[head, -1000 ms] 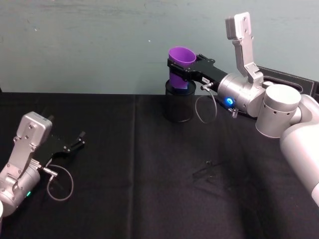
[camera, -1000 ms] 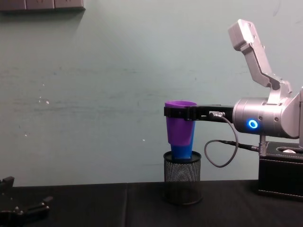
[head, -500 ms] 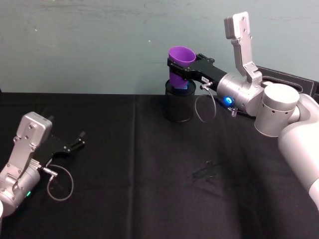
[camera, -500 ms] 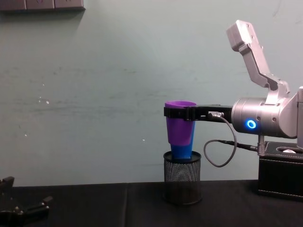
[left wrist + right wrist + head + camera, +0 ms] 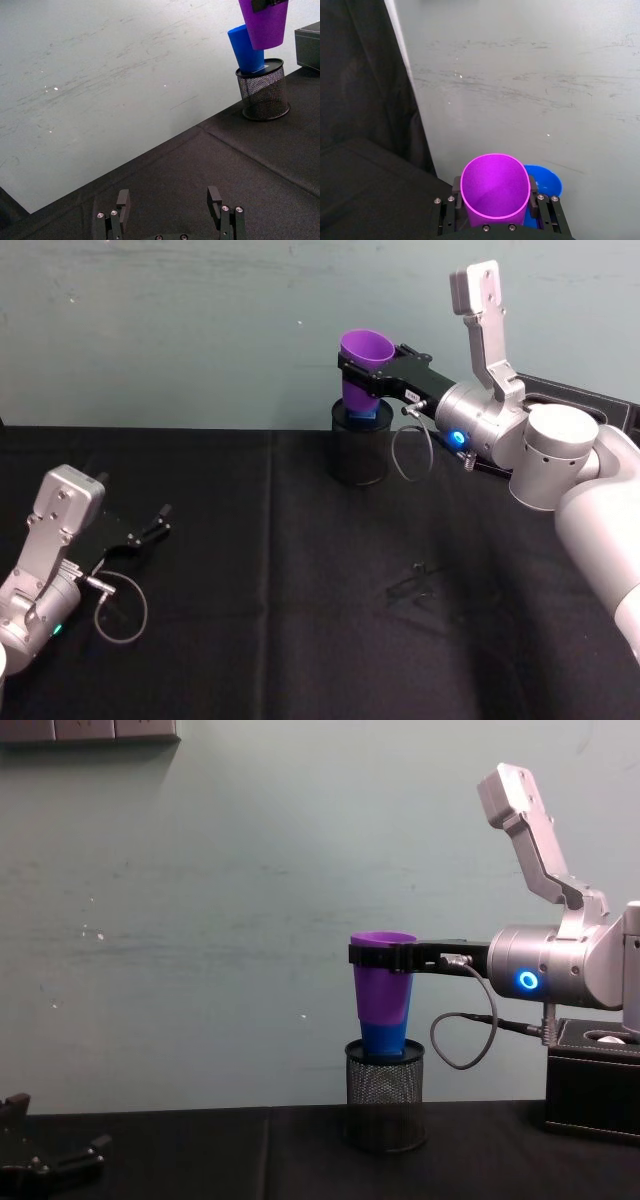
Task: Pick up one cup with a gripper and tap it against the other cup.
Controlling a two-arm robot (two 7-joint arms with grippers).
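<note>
A lab bench: black-draped table [image 5: 300, 590] against a scuffed pale wall [image 5: 180, 330].

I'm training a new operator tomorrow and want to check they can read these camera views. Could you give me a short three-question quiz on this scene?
1. Multiple choice: which arm's jaws hold the purple cup? A. left B. right C. neither
2. True or false: the blue cup stands inside the black mesh holder.
3. Fill in: the left gripper, parked low at the robot's left, has its jaws ___.

Key:
1. B. The right gripper clamps it near the rim.
2. False.
3. Open.
</note>
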